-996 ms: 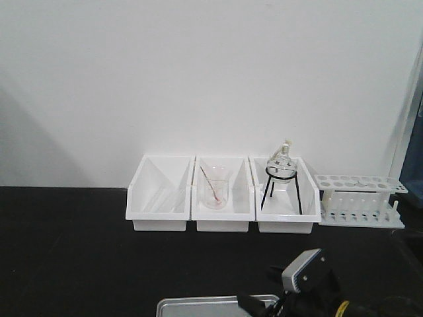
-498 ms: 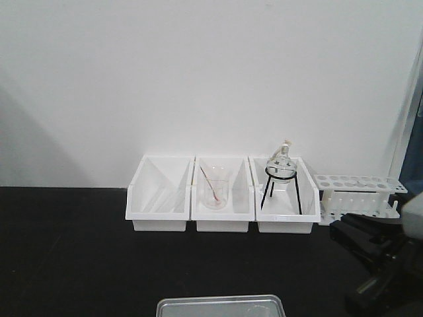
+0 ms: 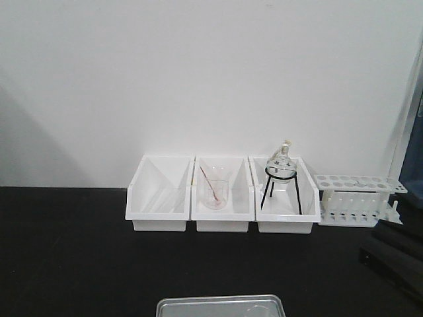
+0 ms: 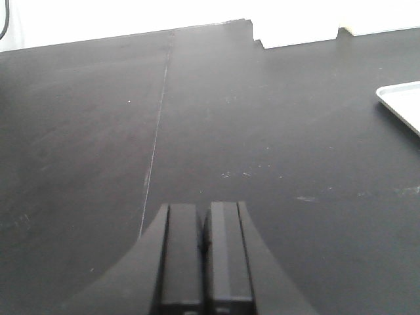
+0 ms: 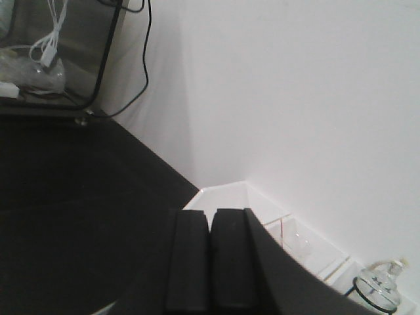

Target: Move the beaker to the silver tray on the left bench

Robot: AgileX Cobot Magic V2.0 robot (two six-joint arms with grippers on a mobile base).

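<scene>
The silver tray (image 3: 211, 306) lies at the near edge of the black left bench (image 3: 66, 251); its corner also shows in the left wrist view (image 4: 403, 105). A faint clear glass outline, seemingly the beaker (image 3: 256, 309), stands on the tray's right part, cut by the frame edge. My left gripper (image 4: 205, 207) is shut and empty, low over bare worktop left of the tray. My right gripper (image 5: 210, 213) is also shut and empty, raised and pointing at the white wall and bins. Dark parts of the right arm (image 3: 396, 257) show at the right edge, away from the tray.
Three white bins (image 3: 221, 195) stand along the wall. The middle one holds a beaker with a pinkish rod (image 3: 215, 191), the right one a round flask on a black wire stand (image 3: 282, 175). A white test-tube rack (image 3: 357, 198) stands farther right.
The right arm has drawn back from over the tray, up and to the right, to the frame's right edge. The tray's right part now shows uncovered.
</scene>
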